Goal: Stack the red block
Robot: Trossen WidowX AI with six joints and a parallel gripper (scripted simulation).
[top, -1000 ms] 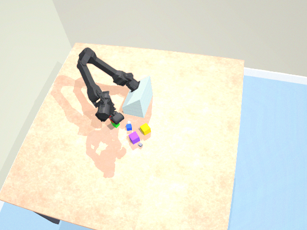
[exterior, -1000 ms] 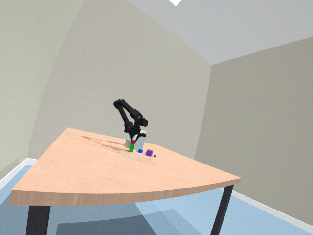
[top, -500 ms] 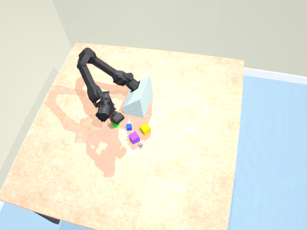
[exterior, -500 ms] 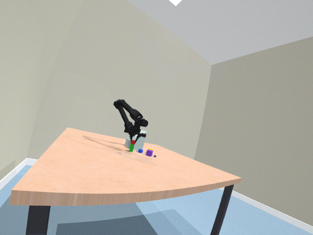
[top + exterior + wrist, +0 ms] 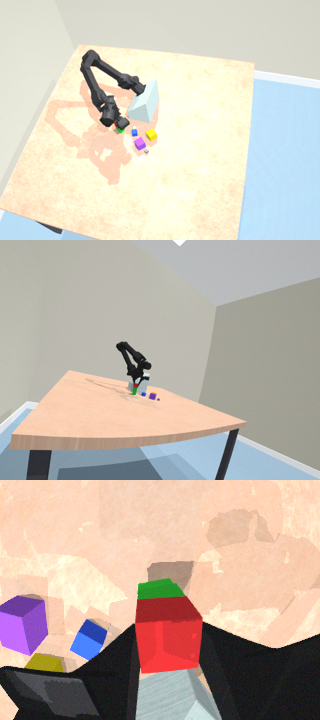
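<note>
Pincer (image 5: 168,670): closed on the red block (image 5: 168,635), one dark finger on each of its side faces, as the wrist view shows. In the exterior view the red block (image 5: 135,385) sits directly above the green tower (image 5: 134,391), their faces in line and no gap discernible between them; whether the block bears its weight on the tower cannot be told. The tower stands upright on the worktop (image 5: 103,415). In the wrist view only a strip of the green tower (image 5: 160,588) shows past the far edge of the block.

From the top view, the pincer (image 5: 120,125) covers most of the stack, with a sliver of red and a corner of the green tower (image 5: 120,130) visible beneath it.

Other items on the worktop (image 5: 180,155): a blue block (image 5: 134,132) just right of the tower, a yellow block (image 5: 151,134) further right, a purple block (image 5: 139,143) nearer the camera, and a small grey cube (image 5: 146,151) beside it. All stand apart from the tower. A pale wedge-shaped body (image 5: 144,103) lies behind them, at the arm's base.
</note>
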